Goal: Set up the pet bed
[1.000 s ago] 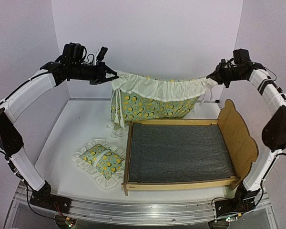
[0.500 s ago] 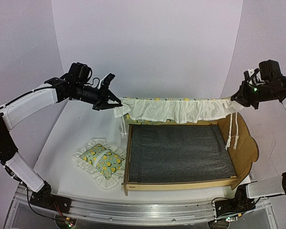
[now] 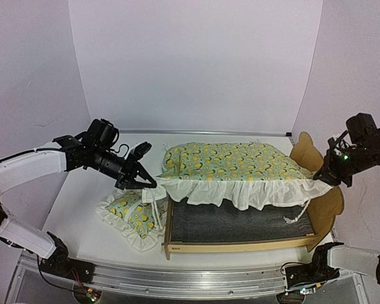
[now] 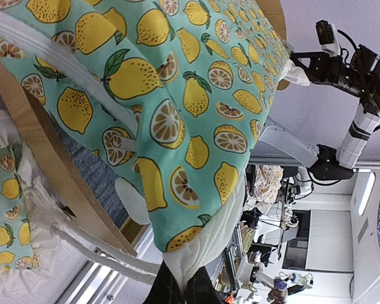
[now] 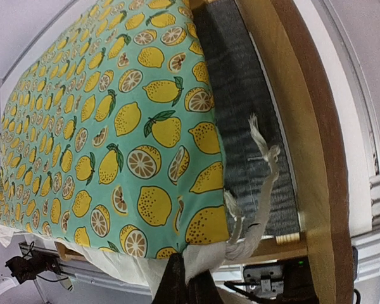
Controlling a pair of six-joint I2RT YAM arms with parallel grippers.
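The pet bed (image 3: 240,244) is a light plywood frame with a bear-ear headboard (image 3: 303,151) on the right and a dark grey base (image 3: 240,221). The lemon-print quilt (image 3: 228,161) with its white ruffle is stretched over it, print side up. Its near edge hangs above the front part of the base. My left gripper (image 3: 151,185) is shut on the quilt's near-left corner. My right gripper (image 3: 326,179) is shut on the near-right corner beside the headboard. In the wrist views the ruffle is pinched in my left gripper (image 4: 183,288) and my right gripper (image 5: 187,285). White ties (image 5: 263,183) dangle over the grey base (image 5: 253,107).
A small matching ruffled pillow (image 3: 130,215) lies on the white table left of the bed's foot rail (image 3: 170,218), under my left gripper. The table's metal front edge (image 3: 177,278) runs just before the bed. White walls close the back and sides.
Both arms have come down and toward the near side, drawing the quilt from hanging behind the bed to lying spread over it, print side up.
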